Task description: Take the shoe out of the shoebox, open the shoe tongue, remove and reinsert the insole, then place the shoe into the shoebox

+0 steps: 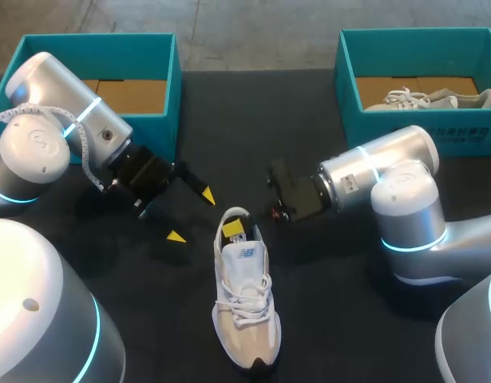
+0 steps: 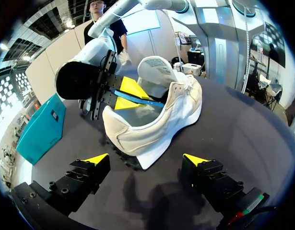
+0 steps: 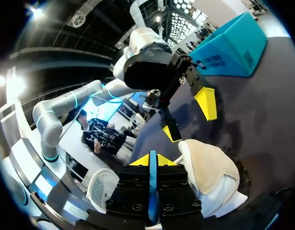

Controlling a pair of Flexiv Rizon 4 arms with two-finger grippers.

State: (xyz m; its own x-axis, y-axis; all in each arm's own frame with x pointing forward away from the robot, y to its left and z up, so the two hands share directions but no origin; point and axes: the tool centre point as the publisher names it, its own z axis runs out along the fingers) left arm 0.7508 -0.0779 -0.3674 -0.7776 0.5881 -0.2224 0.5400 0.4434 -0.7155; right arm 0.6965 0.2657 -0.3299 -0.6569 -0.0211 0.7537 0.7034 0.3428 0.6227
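Your right gripper [image 3: 149, 159] pinches the blue insole [image 2: 147, 99]; brace the shoe [image 1: 245, 295], lower centre of the head view, with your empty, wide-open left gripper [image 2: 146, 158].

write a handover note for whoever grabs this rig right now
Claws: the left claw is open, empty, beside the shoe's heel. The right claw is shut on a thin blue edge, probably the insole, at the heel opening.
Things: the shoe stands on the table between the arms. The left shoebox looks empty; the right shoebox holds another shoe.
Done: shoe out of its box.
Left: pull the insole, reinsert it, box the shoe.
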